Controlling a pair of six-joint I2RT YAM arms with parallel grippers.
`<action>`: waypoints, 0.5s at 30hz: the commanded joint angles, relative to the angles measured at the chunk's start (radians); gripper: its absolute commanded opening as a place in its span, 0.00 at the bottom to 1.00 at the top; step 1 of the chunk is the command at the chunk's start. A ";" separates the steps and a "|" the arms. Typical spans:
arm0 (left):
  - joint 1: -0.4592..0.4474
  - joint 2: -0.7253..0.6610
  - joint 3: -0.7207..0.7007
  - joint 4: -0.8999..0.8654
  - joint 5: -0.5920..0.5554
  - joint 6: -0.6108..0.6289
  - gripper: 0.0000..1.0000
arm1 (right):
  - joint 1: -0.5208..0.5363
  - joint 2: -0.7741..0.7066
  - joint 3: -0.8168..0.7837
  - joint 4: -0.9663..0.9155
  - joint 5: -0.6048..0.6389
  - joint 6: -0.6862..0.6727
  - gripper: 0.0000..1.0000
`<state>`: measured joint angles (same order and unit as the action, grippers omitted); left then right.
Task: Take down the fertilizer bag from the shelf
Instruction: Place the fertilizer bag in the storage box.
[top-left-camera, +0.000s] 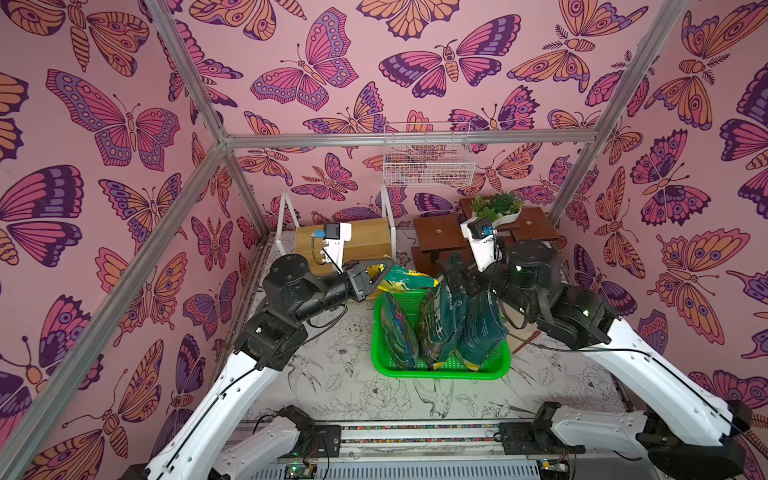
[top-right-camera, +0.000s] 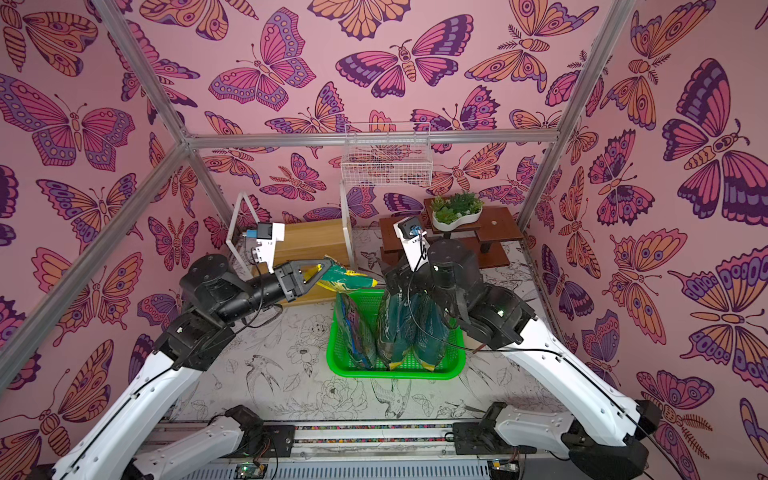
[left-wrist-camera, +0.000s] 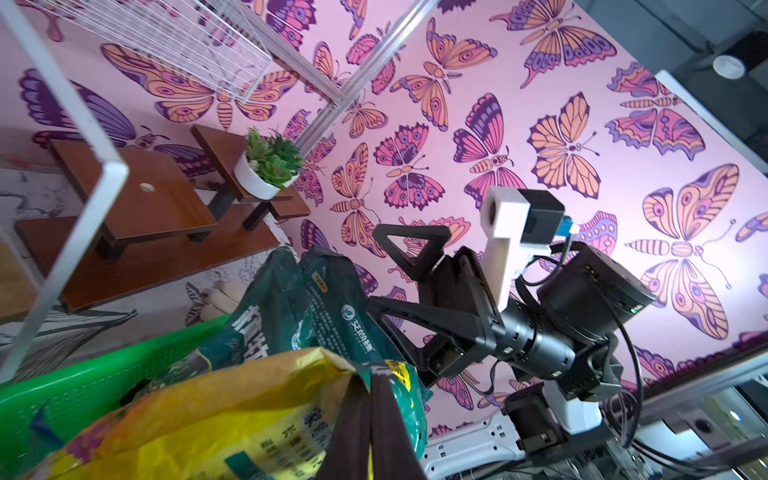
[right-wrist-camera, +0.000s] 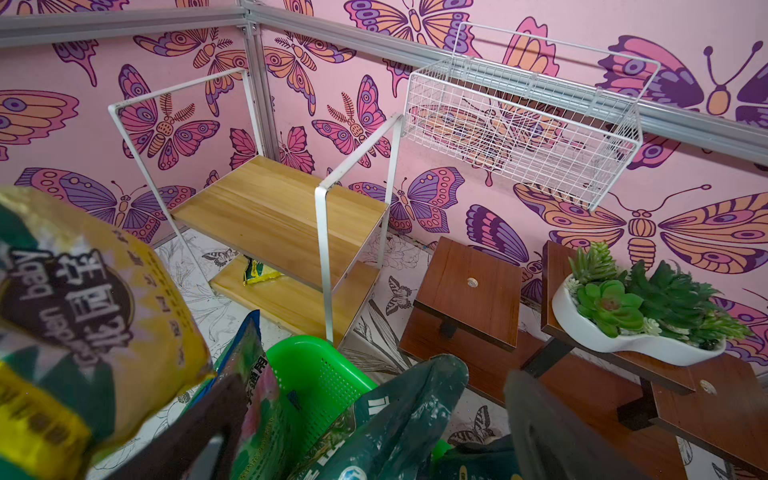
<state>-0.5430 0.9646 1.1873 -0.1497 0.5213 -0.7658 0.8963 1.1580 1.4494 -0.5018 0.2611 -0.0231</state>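
Fertilizer bag (top-left-camera: 409, 280), yellow and green, is hanging clear of the shelf (top-left-camera: 365, 243), just in front of it and over the far left corner of the green basket (top-left-camera: 436, 372) on the tabletop (top-left-camera: 332, 374). Left gripper (top-left-camera: 384, 270) is pinching one end of this bag, jaws nearly together. Right gripper (left-wrist-camera: 376, 270) is gaping wide, gripping nothing, above the dark green bags (top-left-camera: 453, 328) standing upright in the basket. Small yellow packet (right-wrist-camera: 258, 272) is lying on the shelf's lower board.

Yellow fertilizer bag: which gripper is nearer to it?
Left. The left gripper is shut on the yellow fertilizer bag; the right gripper hangs open, apart, over the dark green bags.
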 joint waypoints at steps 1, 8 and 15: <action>-0.018 0.024 0.025 0.067 0.006 0.050 0.00 | -0.006 -0.021 -0.009 -0.010 0.012 0.018 0.99; -0.021 0.137 0.016 0.069 0.035 0.062 0.00 | -0.006 -0.059 -0.030 -0.006 0.031 0.013 0.99; -0.021 0.217 0.032 -0.028 0.075 0.175 0.00 | -0.007 -0.072 -0.050 -0.004 0.046 0.012 0.99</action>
<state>-0.5598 1.1965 1.1904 -0.1738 0.5606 -0.6872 0.8963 1.0931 1.4090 -0.5011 0.2848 -0.0227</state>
